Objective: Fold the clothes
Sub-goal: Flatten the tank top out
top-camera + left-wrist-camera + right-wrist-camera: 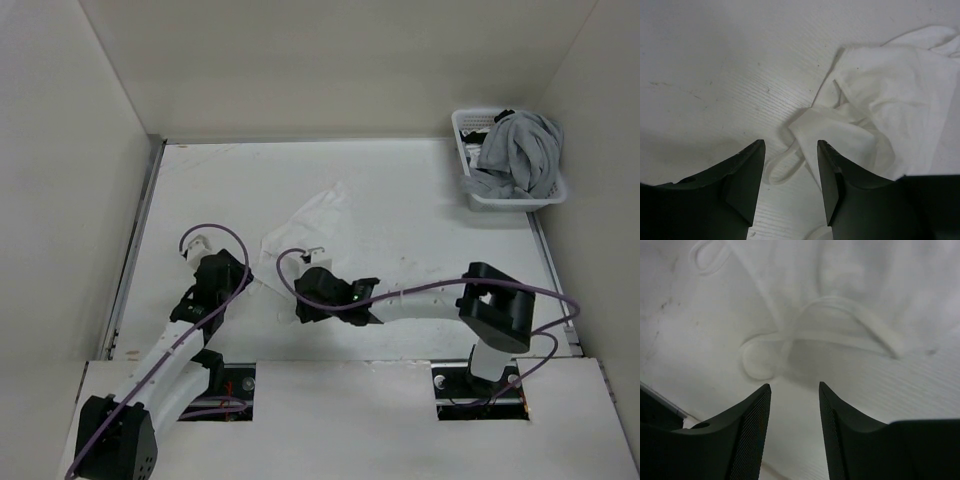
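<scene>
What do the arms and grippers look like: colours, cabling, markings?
Both the left arm and right arm have white links joined by boxy black joint housings, with a purple cable looping along each. A small green light glows on the right wrist. The left gripper and right gripper have dark wedge-shaped fingers; the right one's inner faces show fine mesh texture. No lettering visible.

We see the white garment [890, 100] as thin, soft cloth, matt and creased, with narrow straps of the same fabric. The desk [420, 200] has a matt white surface with fine ribbed lines and a few dark scuffs. The left claw [790, 150] is dark, smooth, matt plastic. The right claw [795, 390] shows a fine dotted grip texture on its inner faces. At the far right, the basket [465, 125] is white slatted plastic and holds soft grey clothes [520, 150].
</scene>
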Tool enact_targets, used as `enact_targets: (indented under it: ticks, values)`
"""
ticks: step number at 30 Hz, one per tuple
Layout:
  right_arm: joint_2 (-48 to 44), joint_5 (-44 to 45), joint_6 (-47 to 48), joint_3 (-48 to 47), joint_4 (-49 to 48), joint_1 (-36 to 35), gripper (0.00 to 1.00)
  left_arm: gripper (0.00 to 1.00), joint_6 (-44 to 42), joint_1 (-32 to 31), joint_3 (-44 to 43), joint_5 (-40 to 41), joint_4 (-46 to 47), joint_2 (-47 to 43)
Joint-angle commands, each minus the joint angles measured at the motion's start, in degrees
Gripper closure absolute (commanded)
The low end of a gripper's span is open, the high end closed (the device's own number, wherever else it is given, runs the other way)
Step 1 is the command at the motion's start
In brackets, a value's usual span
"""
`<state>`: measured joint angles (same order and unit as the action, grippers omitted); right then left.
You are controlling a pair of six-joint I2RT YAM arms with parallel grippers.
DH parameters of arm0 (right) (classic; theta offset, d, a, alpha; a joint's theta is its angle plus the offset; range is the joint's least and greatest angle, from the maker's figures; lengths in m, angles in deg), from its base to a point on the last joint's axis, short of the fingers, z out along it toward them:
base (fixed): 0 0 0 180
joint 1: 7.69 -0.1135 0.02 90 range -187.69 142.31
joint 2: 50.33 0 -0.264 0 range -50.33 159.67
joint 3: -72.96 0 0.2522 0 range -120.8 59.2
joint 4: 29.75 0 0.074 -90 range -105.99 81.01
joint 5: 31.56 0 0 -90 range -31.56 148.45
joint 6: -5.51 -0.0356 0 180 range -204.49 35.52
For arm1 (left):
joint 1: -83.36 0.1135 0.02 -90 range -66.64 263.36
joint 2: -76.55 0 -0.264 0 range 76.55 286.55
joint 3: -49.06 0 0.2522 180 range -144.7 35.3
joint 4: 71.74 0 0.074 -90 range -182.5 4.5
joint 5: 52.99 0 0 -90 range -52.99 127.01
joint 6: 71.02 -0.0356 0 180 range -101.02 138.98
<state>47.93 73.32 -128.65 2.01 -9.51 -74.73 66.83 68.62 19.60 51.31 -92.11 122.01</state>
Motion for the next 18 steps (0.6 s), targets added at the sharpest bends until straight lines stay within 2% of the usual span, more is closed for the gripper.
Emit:
enact_targets:
  ticks: [1,5,8,12,16,18]
  values:
    - [3.86,0.24,0.04,-4.94,-0.94,-1.9,0.51,0.56,0.48,0.81,-0.99,-0.68,0.9,-2.12]
    - [7.73,1.03,0.13,-7.84,-1.03,-2.87,0.51,0.56,-0.04,1.34,-1.7,-0.95,0.9,-2.3]
    - [9.75,1.73,-0.4,-8.64,-0.59,-2.96,0.57,0.56,-0.39,1.95,-1.44,-1.91,1.25,-2.3]
    - [11.25,1.39,-1.01,-8.73,-0.06,-2.87,0.74,0.56,-0.57,2.83,-0.82,-2.97,1.51,-2.39]
    - [10.38,1.65,-1.01,-7.24,0.9,-1.38,0.96,0.56,-0.83,2.92,-0.38,-2.97,1.6,-2.3]
    - [6.62,3.48,-1.28,-3.83,2.04,0.02,1.0,0.55,-1.01,2.75,-0.38,-3.23,1.6,-2.04]
